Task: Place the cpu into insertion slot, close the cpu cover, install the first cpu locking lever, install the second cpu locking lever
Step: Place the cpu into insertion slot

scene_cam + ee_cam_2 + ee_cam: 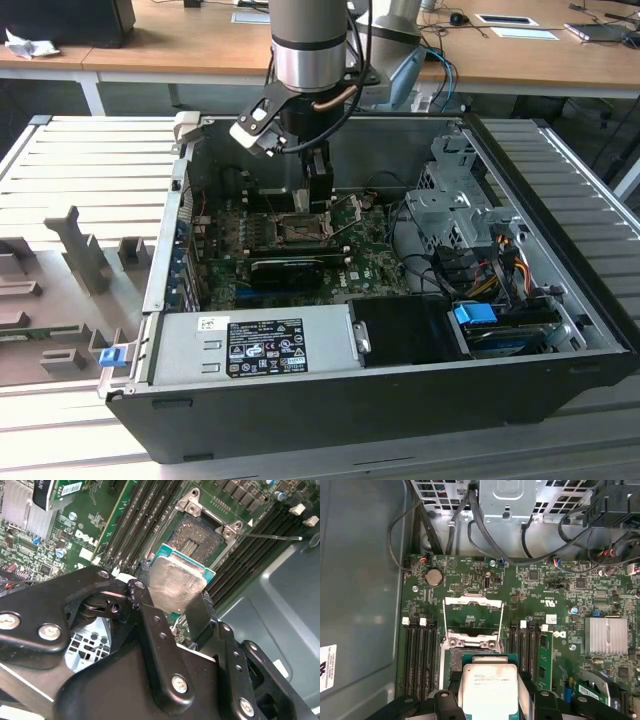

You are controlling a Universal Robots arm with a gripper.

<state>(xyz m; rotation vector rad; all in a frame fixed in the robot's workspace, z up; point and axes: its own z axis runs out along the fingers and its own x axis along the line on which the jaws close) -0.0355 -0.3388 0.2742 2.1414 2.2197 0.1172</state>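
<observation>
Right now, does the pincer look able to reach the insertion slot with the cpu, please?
Probably yes: the pincer holds the cpu close above the insertion slot, whose cpu cover stands open, with nothing between.

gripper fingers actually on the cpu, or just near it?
Touching. In the second wrist view the gripper pinches the cpu, a black finger pressed against each of two opposite edges.

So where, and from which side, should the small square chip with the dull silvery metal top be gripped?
Probably by two opposite thin edges of the small square chip, coming down from over its flat metal top. It is thin and flat, so only the rim offers a pinch. The black gripper holds it that way, fingers on either side, near the open dark square socket.
</observation>
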